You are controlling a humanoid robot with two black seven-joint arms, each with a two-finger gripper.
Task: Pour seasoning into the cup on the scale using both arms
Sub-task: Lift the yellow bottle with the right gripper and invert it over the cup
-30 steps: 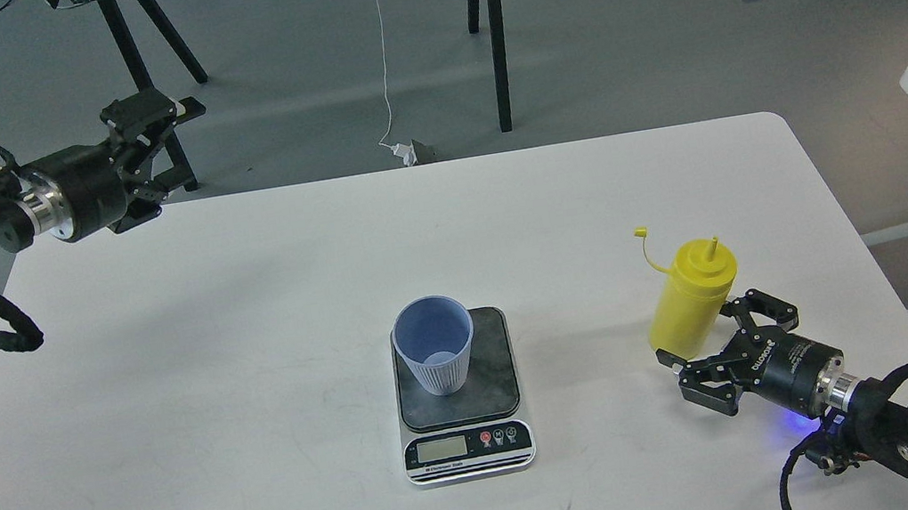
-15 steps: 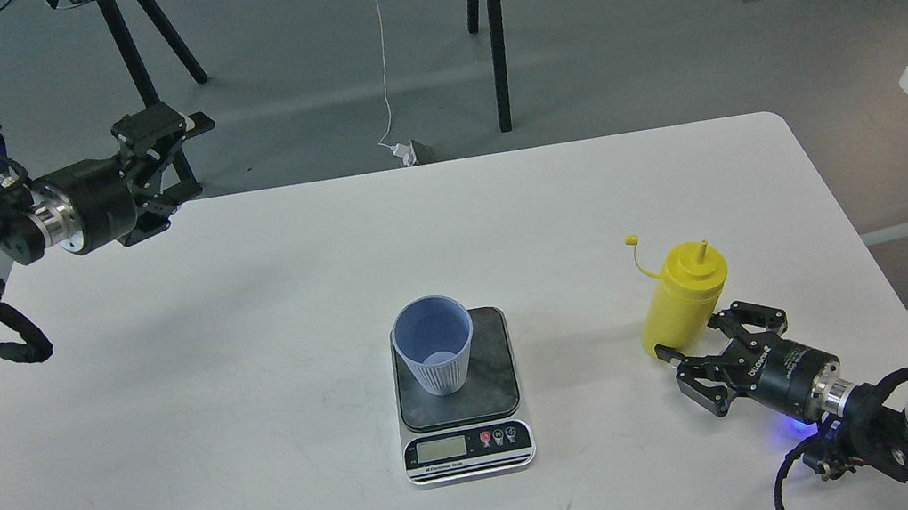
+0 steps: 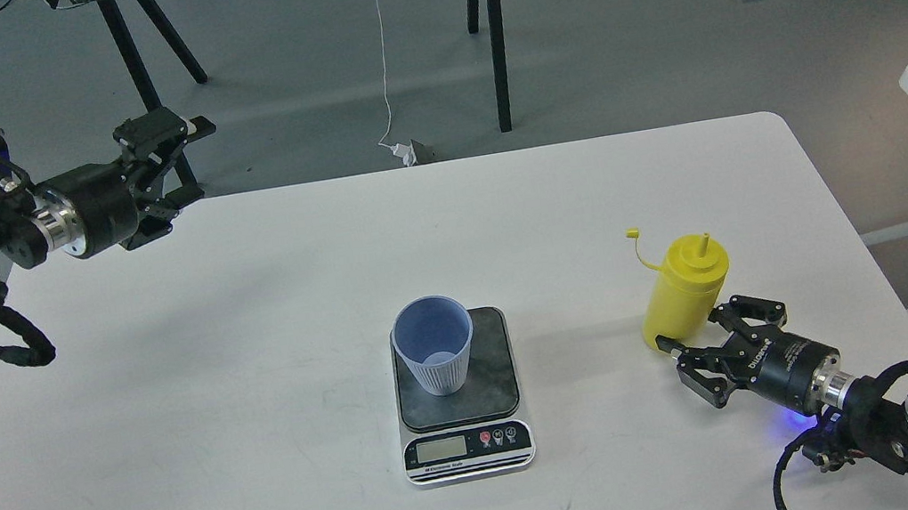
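Grasp stage, as judged from the layout: seasoning not yet lifted, standing slightly tilted on the counter, well to the right of the scale, nozzle bare, tethered cap dangling off to its upper left. Cup upright on the left part of the scale's dark plate, apparently empty. Right tool low at the bottle's base, on the side away from the scale, fingers closed around the lower body; one fingertip touching the base on its scale side, the other behind the bottle, with the bottle clamped and moving with them. Left tool far to the upper left of the scale, above the counter's back corner, fingers parted, holding nothing, touching nothing. Next move, by inference: lift of the gripped bottle and carry toward the cup; left tool likely needed nearer the scale, to steady the bottle or the cup during the tilt. Risk: a light, tall bottle turning in an off-centre pinch.
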